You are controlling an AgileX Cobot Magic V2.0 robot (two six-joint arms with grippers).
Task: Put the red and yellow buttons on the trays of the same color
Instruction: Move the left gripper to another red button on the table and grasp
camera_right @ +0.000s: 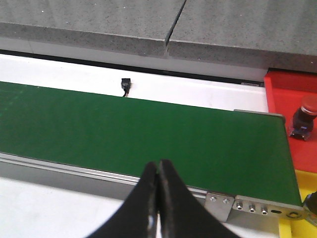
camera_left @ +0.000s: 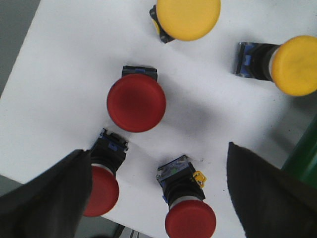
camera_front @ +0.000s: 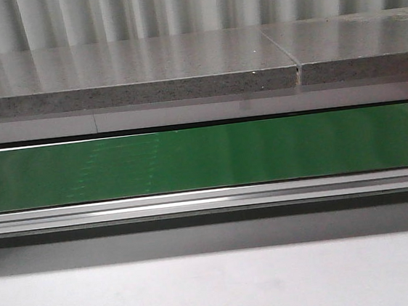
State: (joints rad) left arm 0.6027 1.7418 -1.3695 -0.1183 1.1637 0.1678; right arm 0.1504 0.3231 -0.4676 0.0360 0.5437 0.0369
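In the left wrist view my left gripper (camera_left: pixel 158 198) is open above a white surface, its dark fingers (camera_left: pixel 44 198) wide apart. Between them lies a red button (camera_left: pixel 188 213) on its side; another red button (camera_left: pixel 101 191) lies by one finger, and a third red button (camera_left: pixel 136 102) sits farther off. Two yellow buttons (camera_left: pixel 188 17) (camera_left: pixel 294 64) lie beyond. In the right wrist view my right gripper (camera_right: pixel 158 168) is shut and empty near the green belt's end. A red tray (camera_right: pixel 292 104) holds one red button (camera_right: pixel 303 119); a yellow tray's (camera_right: pixel 292 230) corner shows. Neither gripper appears in the front view.
A green conveyor belt (camera_front: pixel 204 156) with metal side rails (camera_front: pixel 209 200) runs across the front view. Behind it lies a grey stone slab (camera_front: pixel 130 77); in front is a white tabletop (camera_front: pixel 218 290). A small black sensor (camera_right: pixel 126 85) stands beside the belt.
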